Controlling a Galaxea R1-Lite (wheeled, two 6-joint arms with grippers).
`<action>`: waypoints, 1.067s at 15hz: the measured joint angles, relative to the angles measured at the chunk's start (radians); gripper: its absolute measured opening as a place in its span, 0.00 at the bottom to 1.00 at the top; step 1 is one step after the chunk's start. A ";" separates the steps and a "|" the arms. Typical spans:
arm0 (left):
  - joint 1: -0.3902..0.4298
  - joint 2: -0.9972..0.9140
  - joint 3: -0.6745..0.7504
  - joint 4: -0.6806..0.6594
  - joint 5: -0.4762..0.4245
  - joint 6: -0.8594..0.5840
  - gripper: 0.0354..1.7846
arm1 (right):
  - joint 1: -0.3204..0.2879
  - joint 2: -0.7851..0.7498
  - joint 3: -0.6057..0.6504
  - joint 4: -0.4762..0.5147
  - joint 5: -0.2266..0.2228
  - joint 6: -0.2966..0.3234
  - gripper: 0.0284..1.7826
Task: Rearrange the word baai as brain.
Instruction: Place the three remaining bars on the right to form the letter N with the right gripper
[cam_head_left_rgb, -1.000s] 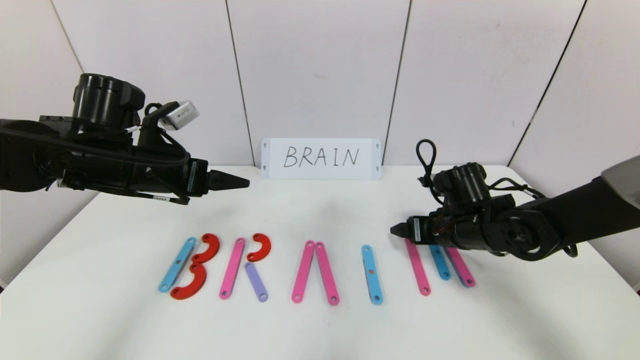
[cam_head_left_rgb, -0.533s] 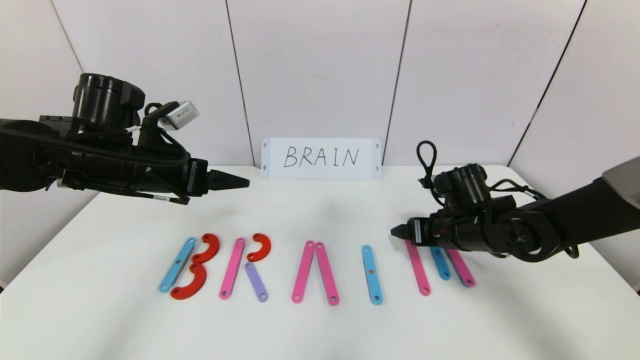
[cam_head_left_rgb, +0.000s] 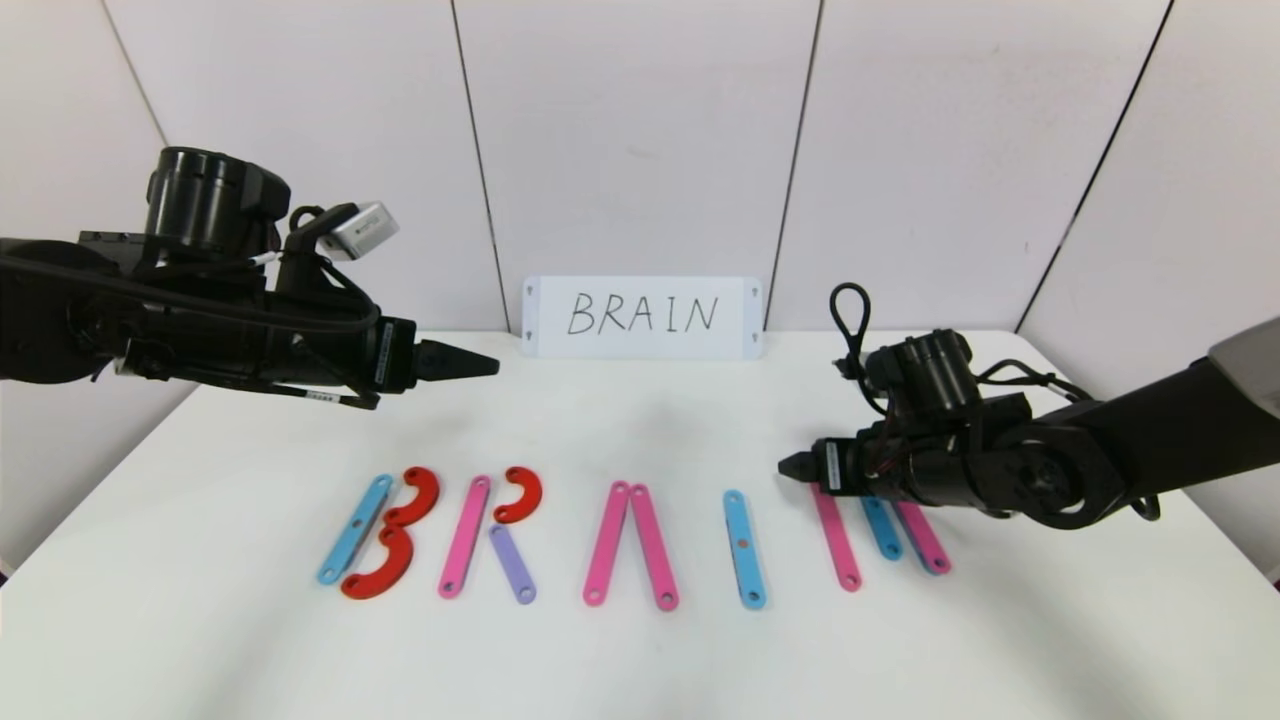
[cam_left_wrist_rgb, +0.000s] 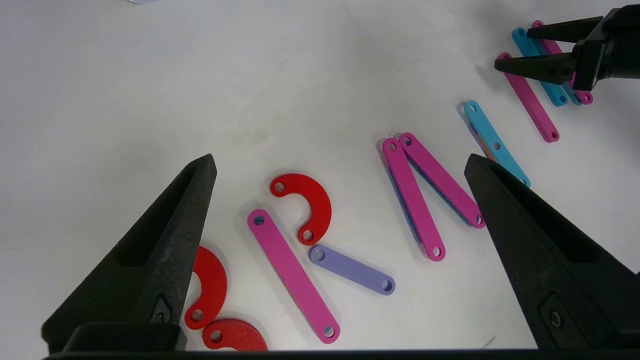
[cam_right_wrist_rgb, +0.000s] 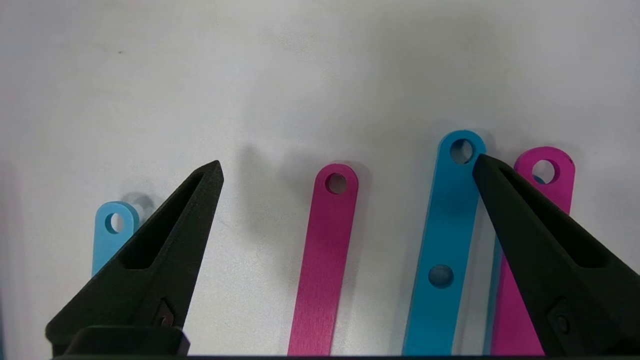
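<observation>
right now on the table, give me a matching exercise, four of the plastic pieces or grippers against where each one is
Things:
1. short purple bar
2. lone blue bar
3. right gripper
4. left gripper

Places:
A. raised above the table, behind the B and R
B. under the R's red curve
C. open over the last letter's bars
D. between the pink A and the last letter

Pairs: 1-B, 2-D, 3-C, 4-A

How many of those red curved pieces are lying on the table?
3. Two red curves sit stacked beside the blue bar at the robot's far left, shaping a B. The third red curve tops the next letter, beside a pink bar. None looks hidden.
</observation>
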 joint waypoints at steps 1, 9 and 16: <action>0.000 0.000 0.000 0.000 0.000 0.000 0.97 | 0.001 0.000 0.001 0.000 0.000 0.000 0.98; 0.000 -0.001 0.001 0.000 0.000 0.000 0.97 | 0.000 -0.015 0.001 -0.004 -0.004 -0.008 0.98; 0.000 -0.001 0.001 0.000 0.000 0.000 0.97 | -0.009 -0.004 0.000 -0.007 -0.010 -0.012 0.98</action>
